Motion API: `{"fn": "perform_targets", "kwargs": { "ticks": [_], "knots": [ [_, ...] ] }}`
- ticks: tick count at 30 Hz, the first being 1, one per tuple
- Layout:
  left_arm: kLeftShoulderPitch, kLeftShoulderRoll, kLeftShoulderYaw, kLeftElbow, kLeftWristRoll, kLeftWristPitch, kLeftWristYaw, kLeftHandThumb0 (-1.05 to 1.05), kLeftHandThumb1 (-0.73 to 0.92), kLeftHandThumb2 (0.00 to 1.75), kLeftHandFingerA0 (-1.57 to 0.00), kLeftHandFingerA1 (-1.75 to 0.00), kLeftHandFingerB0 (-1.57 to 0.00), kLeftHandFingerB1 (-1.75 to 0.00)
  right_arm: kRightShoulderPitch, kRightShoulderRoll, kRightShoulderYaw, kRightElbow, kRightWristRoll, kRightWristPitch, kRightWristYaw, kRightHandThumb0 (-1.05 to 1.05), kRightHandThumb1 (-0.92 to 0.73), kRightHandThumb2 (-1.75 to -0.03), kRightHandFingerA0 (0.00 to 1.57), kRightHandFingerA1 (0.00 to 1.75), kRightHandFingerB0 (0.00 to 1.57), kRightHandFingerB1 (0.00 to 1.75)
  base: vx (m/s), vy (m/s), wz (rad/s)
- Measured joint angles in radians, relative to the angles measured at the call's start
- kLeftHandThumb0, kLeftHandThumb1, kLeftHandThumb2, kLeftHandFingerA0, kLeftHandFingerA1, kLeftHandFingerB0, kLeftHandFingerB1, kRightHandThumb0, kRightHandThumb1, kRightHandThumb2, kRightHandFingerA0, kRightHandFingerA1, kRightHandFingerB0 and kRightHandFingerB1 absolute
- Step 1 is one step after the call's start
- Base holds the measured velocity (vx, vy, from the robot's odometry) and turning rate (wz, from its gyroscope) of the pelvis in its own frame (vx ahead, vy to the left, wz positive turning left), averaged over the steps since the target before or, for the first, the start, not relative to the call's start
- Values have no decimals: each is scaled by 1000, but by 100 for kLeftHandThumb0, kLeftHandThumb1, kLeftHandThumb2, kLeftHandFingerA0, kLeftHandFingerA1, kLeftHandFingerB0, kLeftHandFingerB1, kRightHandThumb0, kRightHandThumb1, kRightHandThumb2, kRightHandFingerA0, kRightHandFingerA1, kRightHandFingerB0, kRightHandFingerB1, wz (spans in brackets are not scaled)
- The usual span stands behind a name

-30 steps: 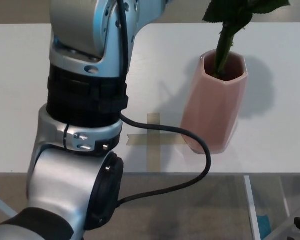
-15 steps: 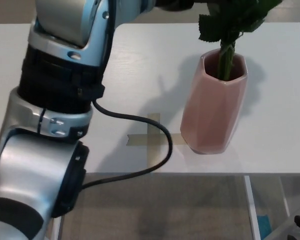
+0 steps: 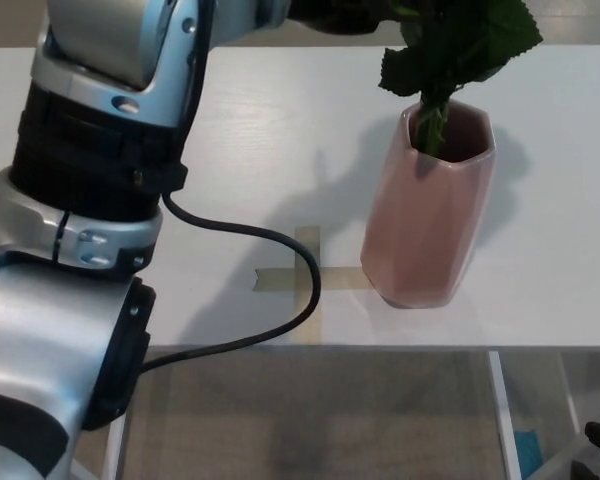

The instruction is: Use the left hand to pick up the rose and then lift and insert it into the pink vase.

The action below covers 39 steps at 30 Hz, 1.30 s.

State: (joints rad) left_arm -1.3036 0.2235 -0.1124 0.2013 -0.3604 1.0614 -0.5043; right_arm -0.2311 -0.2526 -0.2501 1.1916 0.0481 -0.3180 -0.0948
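Note:
The pink vase [image 3: 430, 215] stands upright on the white table [image 3: 540, 290], right of centre. The rose's green stem [image 3: 432, 125] goes down into the vase's mouth, and its dark leaves [image 3: 460, 45] spread just above the rim; the bloom is cut off by the top edge. My left arm [image 3: 100, 170] fills the left of the view and reaches up and over to the right. Only the black lower part of my left hand [image 3: 345, 14] shows at the top edge, beside the leaves, holding the rose up high. My right hand's black fingertips show at the lower right corner.
A cross of tan tape [image 3: 305, 280] lies on the table just left of the vase's foot. A black cable [image 3: 285, 300] loops from my arm over the tape. The table's front edge [image 3: 380, 347] runs below; a glass surface lies beneath it.
My left arm has swung to the left in the picture. The rose has sunk: its leaves now sit close above the vase's rim and less stem shows.

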Motion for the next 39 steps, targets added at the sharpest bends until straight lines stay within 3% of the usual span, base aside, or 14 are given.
{"fn": "perform_targets", "kwargs": {
  "ticks": [12,24,28,29,31,32,33,34,35,39],
  "knots": [
    [-4,41,-82,45,14,-47,-86,-76,44,55,0,0,0,0,-8,0,-3,-3,2,0,0,-20,-63,-58,65,53,57,49,0,0,0],
    [-55,104,-300,285,112,-225,-266,-79,41,57,0,0,0,0,-20,0,-5,-17,3,0,4,-19,-63,-58,64,53,57,49,0,0,0],
    [-45,96,-267,322,131,-284,-274,-69,41,53,0,0,0,-1,-22,0,-9,-22,4,0,10,-19,-63,-58,64,53,57,49,0,0,0],
    [-39,87,-245,324,133,-296,-274,-70,40,55,0,0,-3,-25,-22,0,-10,-23,4,0,12,-19,-63,-58,64,53,57,49,0,0,0],
    [-37,73,-209,339,128,-307,-280,-70,40,56,0,0,-11,-28,-24,0,-11,-24,4,0,12,-19,-63,-58,64,53,57,49,0,0,0],
    [-41,63,-173,370,119,-312,-295,-62,36,74,0,0,-8,-31,-28,0,-11,-24,5,0,13,-19,-63,-58,64,53,57,49,0,0,0],
    [-47,58,-153,394,113,-313,-307,-62,36,74,0,0,-8,-31,-30,0,-11,-24,5,0,13,-19,-63,-58,64,53,57,49,0,0,0],
    [-55,55,-139,415,109,-313,-319,-71,40,58,0,0,-9,-27,-31,0,-11,-24,5,0,13,-19,-63,-58,64,53,57,49,0,0,0],
    [-65,54,-130,431,106,-312,-330,-62,40,77,0,0,-5,-24,-32,0,-12,-24,5,0,13,-19,-63,-58,64,53,57,49,0,0,0],
    [-106,56,-103,484,105,-300,-370,-63,39,76,0,0,0,-12,-36,0,-12,-23,5,0,13,-19,-63,-58,64,53,57,49,0,0,0]
  ]
}}
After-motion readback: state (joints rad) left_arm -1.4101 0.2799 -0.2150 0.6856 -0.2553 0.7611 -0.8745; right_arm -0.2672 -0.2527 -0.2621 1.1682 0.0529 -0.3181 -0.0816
